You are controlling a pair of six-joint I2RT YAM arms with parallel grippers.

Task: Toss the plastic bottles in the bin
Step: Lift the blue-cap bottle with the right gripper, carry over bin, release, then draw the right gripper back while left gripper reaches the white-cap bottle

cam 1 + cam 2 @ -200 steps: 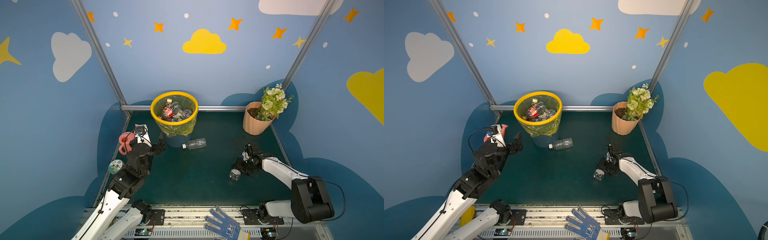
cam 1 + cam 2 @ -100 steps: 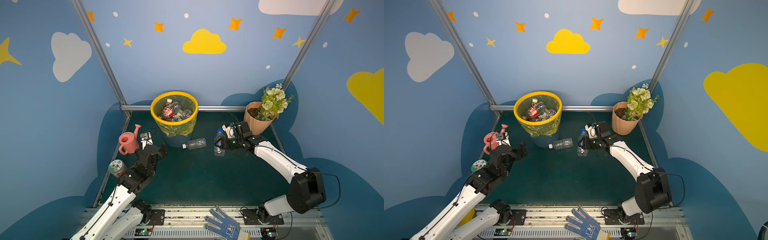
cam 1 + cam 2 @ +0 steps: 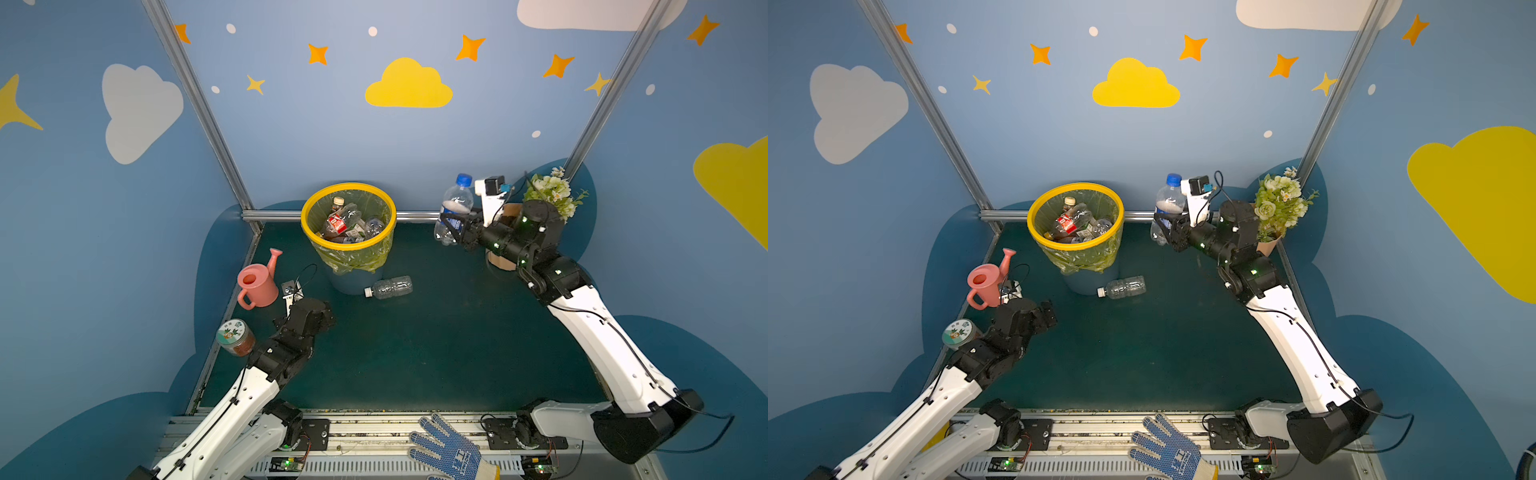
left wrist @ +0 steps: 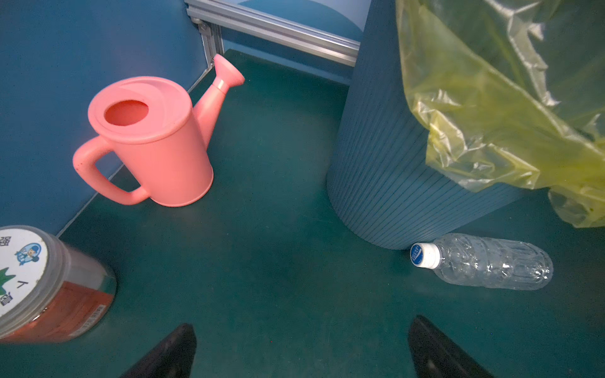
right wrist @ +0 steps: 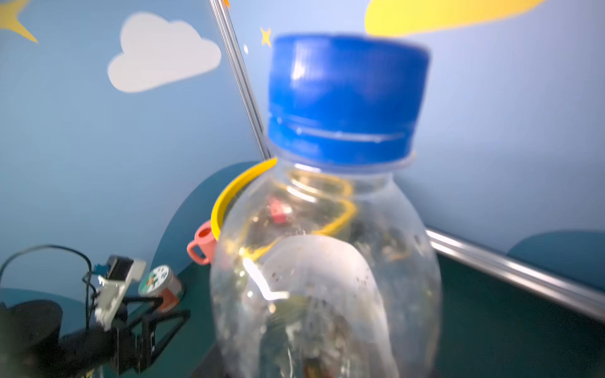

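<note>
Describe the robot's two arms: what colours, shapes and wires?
Both the left arm and right arm have smooth white shells between chunky black joints, with thin black cables running along them. Each ends in a black two-fingered gripper: left gripper, right gripper. Small green lights dot the right arm's joints.

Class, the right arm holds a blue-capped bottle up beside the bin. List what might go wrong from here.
1. The blue-capped bottle in the right pincer is beside the bin, not over it; released early, it would likely hit the rim or floor.
2. That arm crowds the flower pot and may knock it while swinging.
3. The clear bottle lies by the bin's base; the open left pincer could roll it away.
</note>
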